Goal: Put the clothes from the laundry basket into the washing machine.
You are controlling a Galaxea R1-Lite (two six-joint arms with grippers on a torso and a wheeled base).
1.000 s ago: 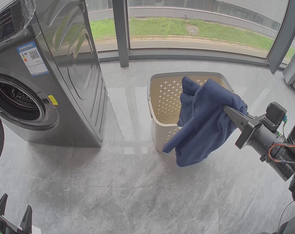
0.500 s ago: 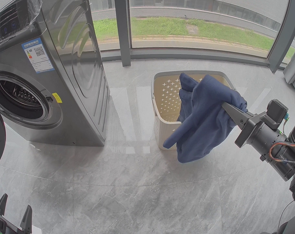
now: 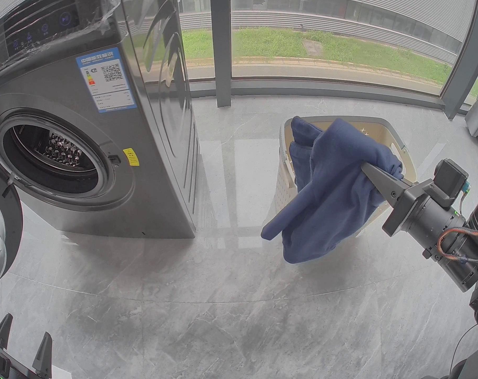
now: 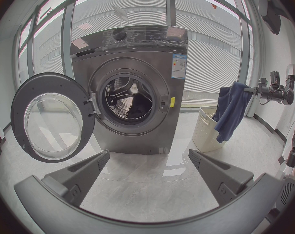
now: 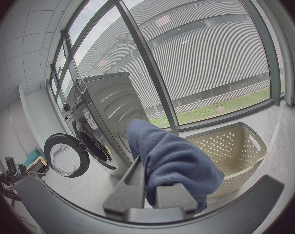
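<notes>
Head view, item one: the grey metal front-loading washing machine stands on the pale grey tiled floor to your left, with its drum mouth facing you. Its round glass-paned door is swung fully aside on its hinge, so the opening is free to take a load. Something dark lies inside the drum in the left wrist view; I cannot tell what it is.

Item two: the cream perforated plastic laundry basket sits on the floor to your right, well apart from the machine.

Item three: the navy blue fabric garment hangs in the air above and in front of the basket, clear of the floor, draped from a single pinch point. It is not yet near the drum.

Item four: your right gripper is clamped on the garment's upper fold with the arm held high, which I judge keeps the hem from dragging. Your left gripper sits low, jaws apart, holding nothing, pointed at the drum.

Assessment: the lift is done and the carry to the drum mouth remains. Watch the hanging sleeve at the door seal.
</notes>
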